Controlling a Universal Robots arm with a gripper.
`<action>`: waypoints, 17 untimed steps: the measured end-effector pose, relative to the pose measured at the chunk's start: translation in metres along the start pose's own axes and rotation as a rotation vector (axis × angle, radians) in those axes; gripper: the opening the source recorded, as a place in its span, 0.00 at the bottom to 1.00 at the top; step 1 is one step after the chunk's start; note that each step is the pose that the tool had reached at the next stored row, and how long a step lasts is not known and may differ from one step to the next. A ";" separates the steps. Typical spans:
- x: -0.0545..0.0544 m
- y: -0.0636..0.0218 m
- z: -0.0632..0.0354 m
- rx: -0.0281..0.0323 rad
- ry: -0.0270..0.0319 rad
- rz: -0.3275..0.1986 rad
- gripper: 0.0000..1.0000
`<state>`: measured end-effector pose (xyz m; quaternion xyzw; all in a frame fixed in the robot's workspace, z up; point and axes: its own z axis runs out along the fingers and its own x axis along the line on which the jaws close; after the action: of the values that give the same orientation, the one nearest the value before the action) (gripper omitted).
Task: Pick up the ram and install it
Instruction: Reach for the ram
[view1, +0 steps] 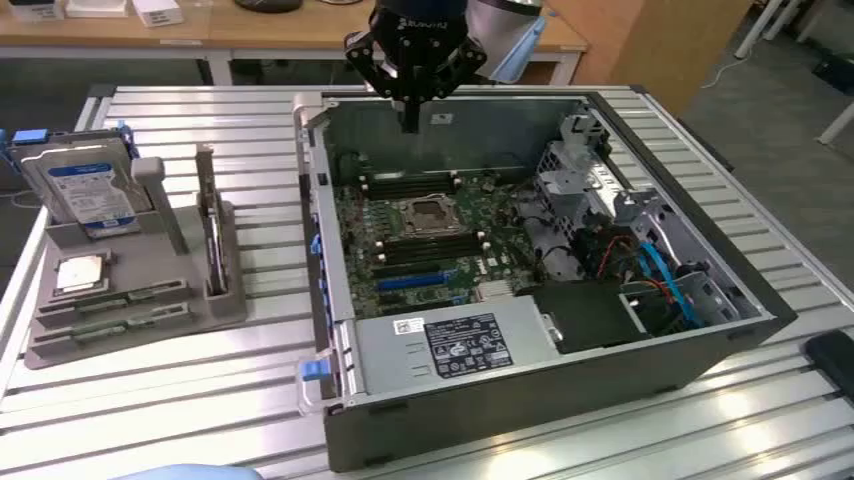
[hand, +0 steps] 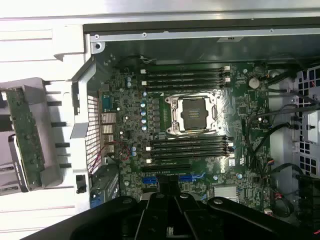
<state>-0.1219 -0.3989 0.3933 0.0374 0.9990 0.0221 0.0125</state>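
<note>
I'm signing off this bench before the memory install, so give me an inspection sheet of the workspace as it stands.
Surface: slatted metal table, open computer case on it.
Job's things: ram in the grey holder beside the case, not held.
Clutter: hard drive and processor chip in the same holder.
Grippers: gripper shut, empty, over the case's far wall in the exterior view.
Cables: blue and black cables inside the case.
Surroundings: wooden desk behind the table.
</note>
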 end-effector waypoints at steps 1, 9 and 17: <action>0.000 0.0000 0.0000 -0.0001 0.0000 0.000 0.10; 0.000 0.0000 0.0000 0.0000 0.0000 0.000 0.10; 0.006 -0.0005 -0.0001 -0.0001 -0.0001 0.000 0.10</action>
<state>-0.1280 -0.3989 0.3932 0.0374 0.9990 0.0221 0.0125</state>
